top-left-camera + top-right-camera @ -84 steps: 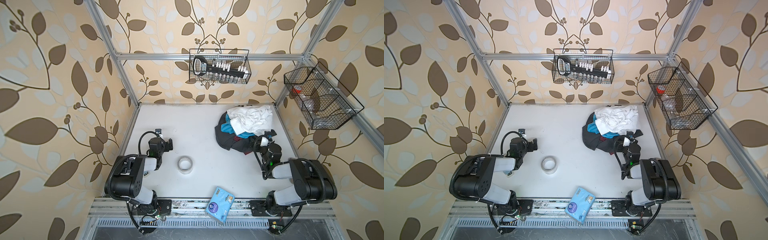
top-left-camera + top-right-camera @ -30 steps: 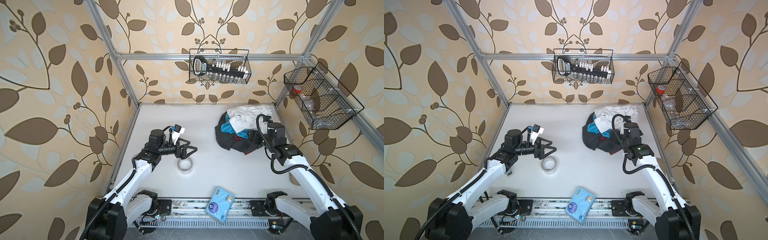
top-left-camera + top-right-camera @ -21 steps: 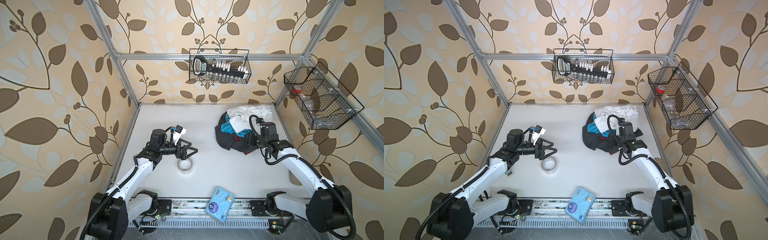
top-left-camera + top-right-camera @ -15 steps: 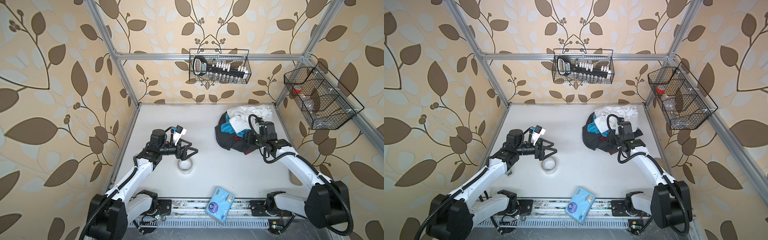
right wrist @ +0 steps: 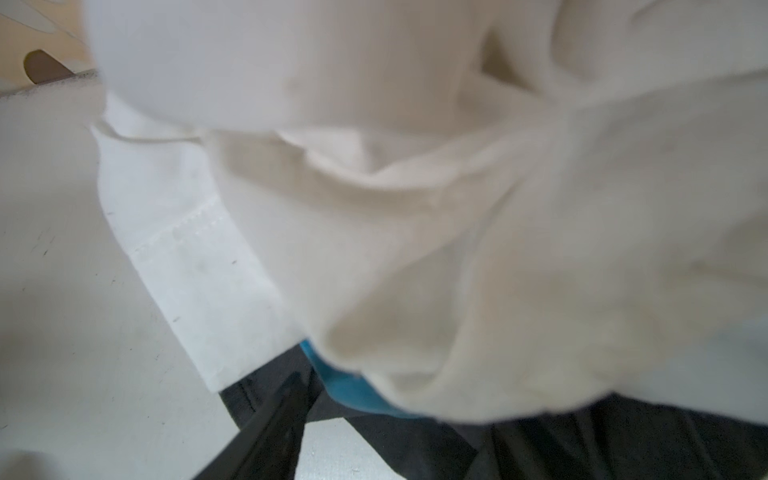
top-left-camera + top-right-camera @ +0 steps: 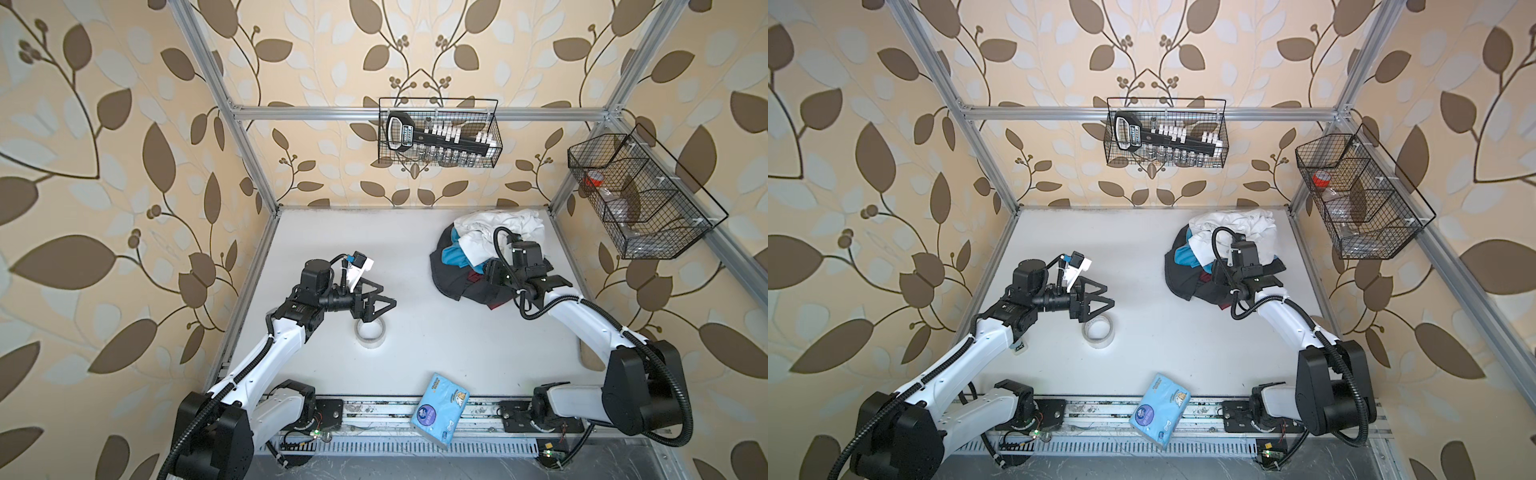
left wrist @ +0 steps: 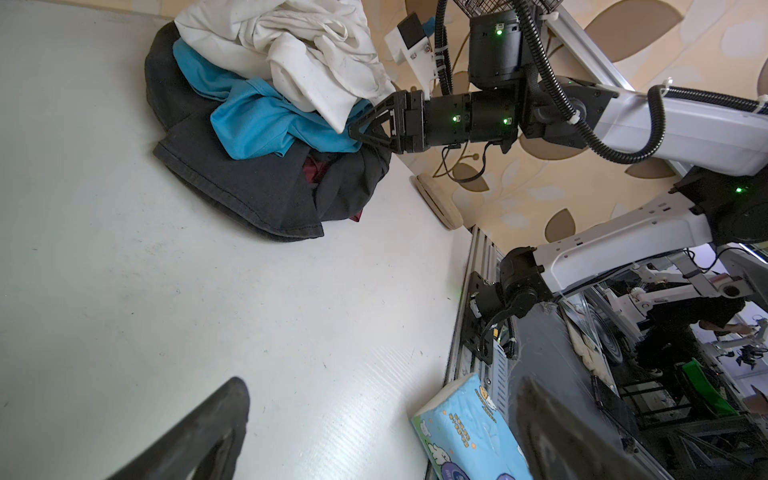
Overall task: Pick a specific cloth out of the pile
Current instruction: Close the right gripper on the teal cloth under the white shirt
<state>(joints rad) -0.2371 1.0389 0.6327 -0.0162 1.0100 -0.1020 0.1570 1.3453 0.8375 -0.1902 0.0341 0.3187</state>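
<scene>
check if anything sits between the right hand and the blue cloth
Yes: the white shirt drapes over the blue cloth, its hem hanging right at the right hand. Only part of the cloth shows beneath it.

The right gripper (image 6: 1212, 271) reaches into the pile (image 6: 1246, 224), just right of the turquoise cloth (image 6: 1185, 255). Well left of the pile, the left gripper (image 6: 1104, 296), jaws spread, hangs by a tape roll (image 6: 1099, 331).

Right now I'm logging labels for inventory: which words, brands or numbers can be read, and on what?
On the tissue pack: printed lettering and a round logo, too blurred to read.
On the black tool in the wire basket: handle label, too small to read.
No other text visible.
</scene>
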